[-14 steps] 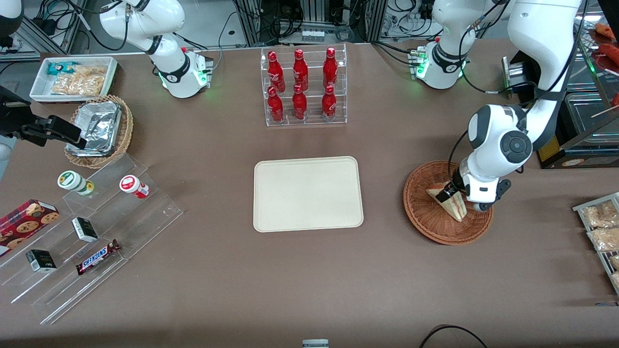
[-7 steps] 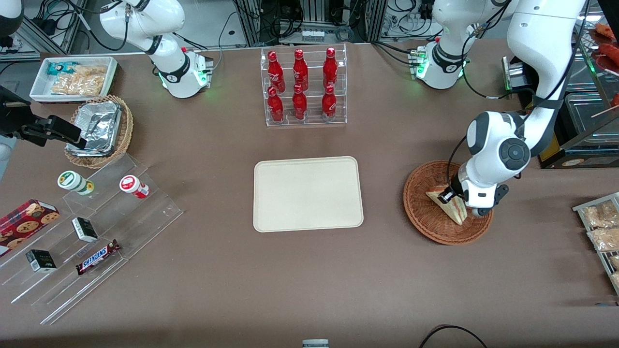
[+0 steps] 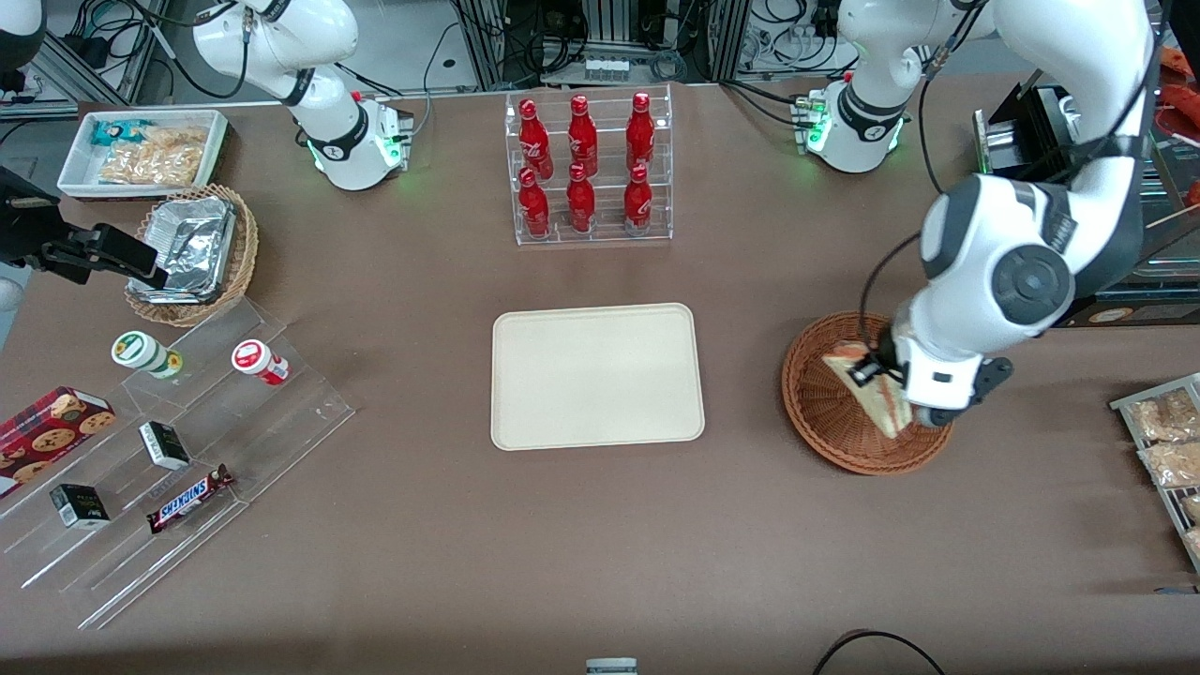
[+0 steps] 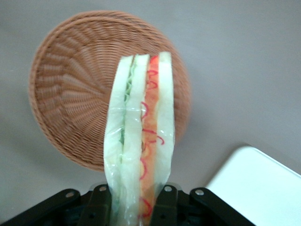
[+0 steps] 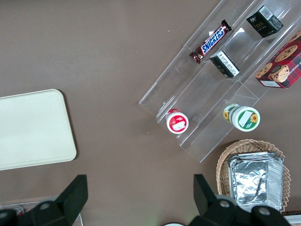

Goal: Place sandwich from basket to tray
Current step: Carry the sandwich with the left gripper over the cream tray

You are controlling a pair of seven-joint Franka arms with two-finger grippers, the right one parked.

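My left gripper is shut on the sandwich, a wrapped wedge of white bread with red and green filling, and holds it raised above the round reddish-brown wicker basket. In the left wrist view the sandwich stands between the two black fingers, with the basket well below it. The cream-beige tray lies flat at the table's middle, toward the parked arm's end from the basket; its corner shows in the left wrist view.
An acrylic rack of red bottles stands farther from the front camera than the tray. Packets on a tray lie at the working arm's end. Stepped acrylic shelves with snacks, a foil-lined basket and a white bin lie toward the parked arm's end.
The gripper has lifted with the sandwich held in it, up off the basket floor. The arm's wrist has risen and swung closer to the camera.
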